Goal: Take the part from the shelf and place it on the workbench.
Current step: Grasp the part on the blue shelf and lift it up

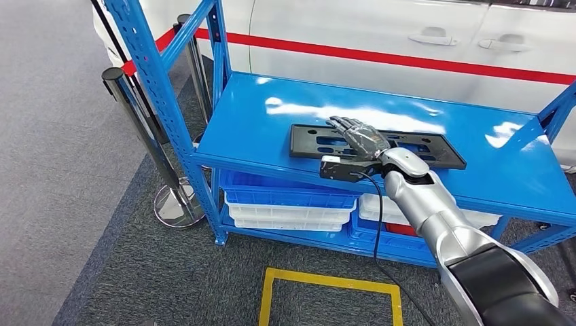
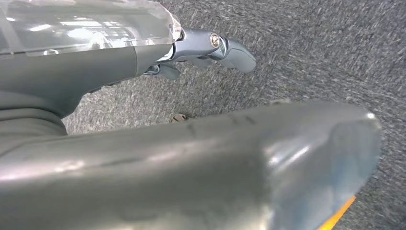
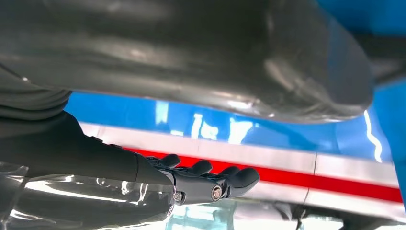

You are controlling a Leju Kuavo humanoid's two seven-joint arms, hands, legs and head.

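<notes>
A: Right hand (image 1: 356,137)?

B: Out over the blue shelf (image 1: 285,109), fingers stretched forward and a little apart, lying flat above the black plate (image 1: 435,153). Nothing in its grip. Whether the palm touches the plate, I cannot tell from the head view.

A: Where's the plate, relative to the hand?

B: Directly under it, running out to both sides, more of it past the hand's right side. It lies flat on the top shelf board, near the front edge (long black frame with slots).

A: Wrist view agree?

B: The right wrist view shows the fingers (image 3: 225,179) extended side by side, slightly curled at the tips, holding nothing. Behind them is the white car (image 3: 335,167) with a red stripe (image 3: 335,182).

A: Left hand (image 2: 210,50)?

B: Hanging over grey carpet (image 2: 311,52) in its wrist view. One finger is plain, the rest are tucked behind the cover, so I cannot tell if it is spread or closed. I see nothing in it.

A: Other stuff?

B: Below the right hand, under the top board, sit blue bins (image 1: 285,187) and white trays (image 1: 285,216) on the lower level. Left of the hand, beyond the shelf post, are chrome barrier posts (image 1: 159,159). On the floor nearer than the hand there's a yellow tape square (image 1: 331,280). A black cable (image 1: 375,224) drops from the wrist (goes down past the shelf front).
</notes>
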